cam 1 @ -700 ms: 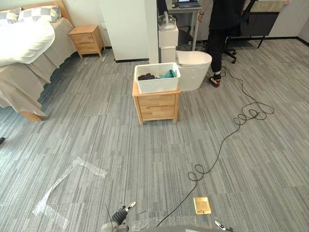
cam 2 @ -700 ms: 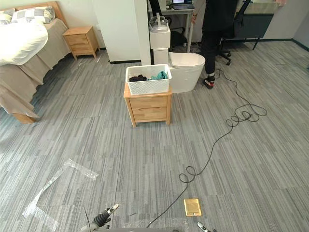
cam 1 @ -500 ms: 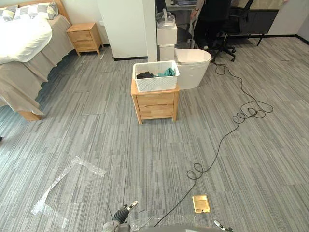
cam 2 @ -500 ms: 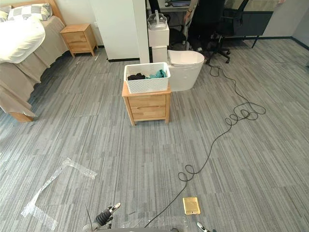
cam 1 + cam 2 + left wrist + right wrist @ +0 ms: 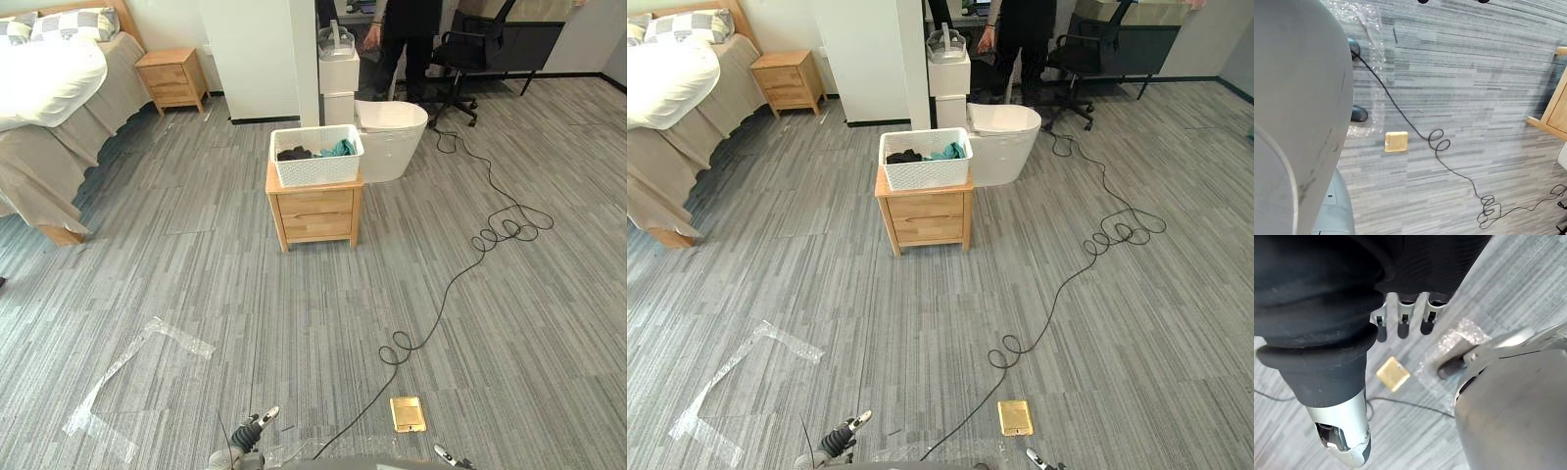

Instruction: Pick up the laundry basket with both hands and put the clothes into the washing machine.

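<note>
**Laundry basket and hands.** The white laundry basket stands on top of a wooden nightstand, spanning it edge to edge. Dark and teal clothes lie inside. A white toilet stands on the floor just behind the nightstand's right corner. The left hand is low over the near floor, well apart from the basket; it is open. The right hand hangs near a brass floor plate, fingers straight, holding nothing.
</note>
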